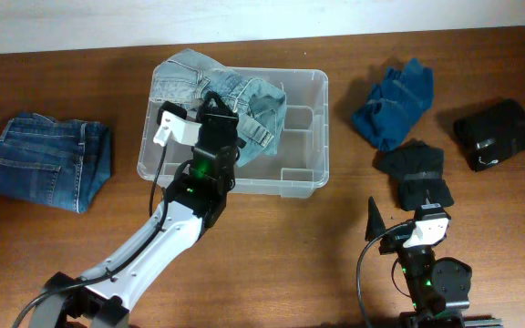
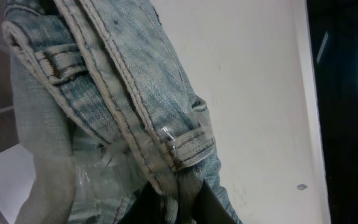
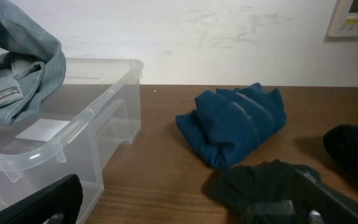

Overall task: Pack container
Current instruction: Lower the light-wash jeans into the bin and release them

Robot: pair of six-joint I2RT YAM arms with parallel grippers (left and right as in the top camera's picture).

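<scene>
Over the container's [image 1: 306,182] far left, pale jeans [image 1: 249,100] are gripped by the left fingers [image 2: 210,208]; they should be lowered fully inside before release. The right fingers [image 3: 42,202] are spread, empty.

The clear, colourless plastic rectangular container [image 1: 322,128] carries a white rectangular label [image 3: 41,129] on its base. The faded light-blue denim jeans [image 1: 261,102] in its upper left part are washed almost grey in patches, with pale tan double stitching along the seams and waistband. At the left of the overhead frame lies a folded pair of dark indigo jeans [image 1: 48,162] with paler worn patches. In the upper right is a deep teal-blue crumpled garment [image 1: 395,105]. A black folded garment [image 1: 498,134] lies at far right, and a black crumpled garment [image 1: 415,171] lies lower, right of centre. The desk [image 1: 272,246] is reddish-brown wood grain.
</scene>
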